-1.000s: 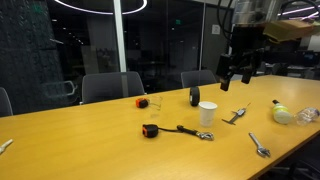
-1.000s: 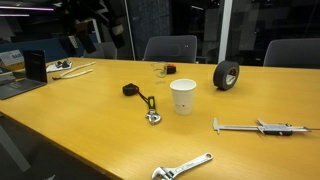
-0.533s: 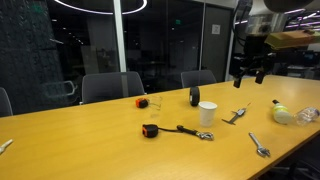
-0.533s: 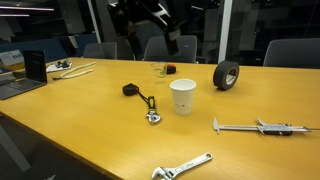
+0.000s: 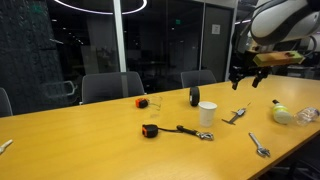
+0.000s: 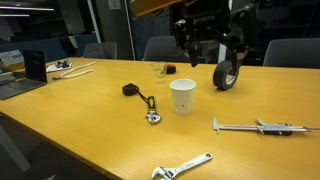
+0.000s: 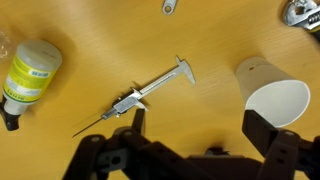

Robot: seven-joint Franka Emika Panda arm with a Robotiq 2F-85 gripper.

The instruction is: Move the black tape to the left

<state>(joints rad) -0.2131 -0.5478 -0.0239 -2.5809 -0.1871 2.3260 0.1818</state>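
black tape [image 6: 225,79] upper edge hidden behind hand [image 6: 212,52]

So on the wooden table [image 5: 90,150] we've got a white cup [image 6: 182,96] standing upright. Near it there's a small black-and-orange gadget [image 6: 130,89] whose black cord [image 6: 146,102] runs to a shiny metal piece [image 6: 153,117]. A metal caliper [image 7: 140,97] lies flat near the cup, and in the wrist view we spot a yellow-labelled bottle [image 7: 30,72] on its side. An adjustable wrench [image 6: 182,166] sits by the table edge, with a laptop [image 6: 30,72] off at one end.
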